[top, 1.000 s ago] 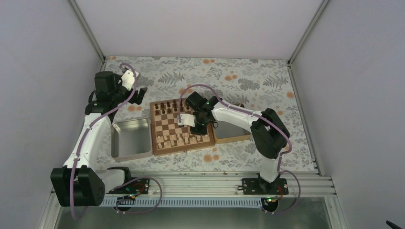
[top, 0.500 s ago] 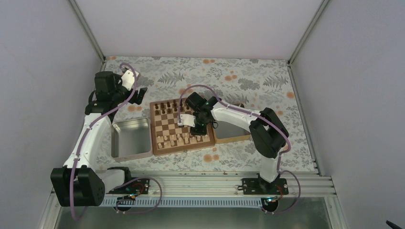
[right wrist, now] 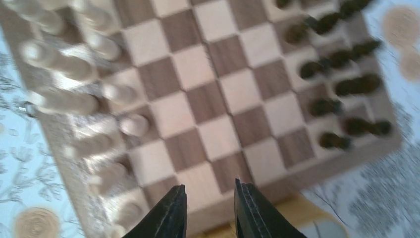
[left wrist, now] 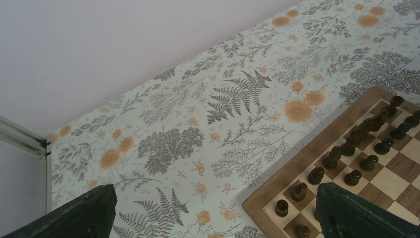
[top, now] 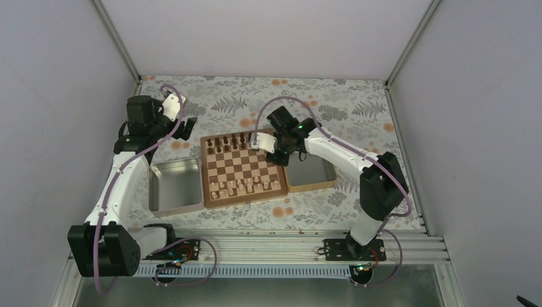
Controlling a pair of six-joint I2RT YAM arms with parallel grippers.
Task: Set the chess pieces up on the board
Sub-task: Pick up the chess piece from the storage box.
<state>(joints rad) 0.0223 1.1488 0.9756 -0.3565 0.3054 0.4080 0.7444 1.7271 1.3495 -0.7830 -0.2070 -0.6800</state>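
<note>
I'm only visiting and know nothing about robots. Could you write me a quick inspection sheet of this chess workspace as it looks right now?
Surface: table under a floral cloth.
Job's things: board between two trays; pale chess pieces on its near rows, dark pieces on its far rows.
Clutter: metal tray left of the board, nothing seen inside; wooden-rimmed tray right of it.
Grippers: left gripper wide open, holding nothing; right gripper narrowly open above the board's right edge, holding nothing.
Cables: purple cables along both arms.
Surroundings: plain pale walls; metal rail at the near edge.
</note>
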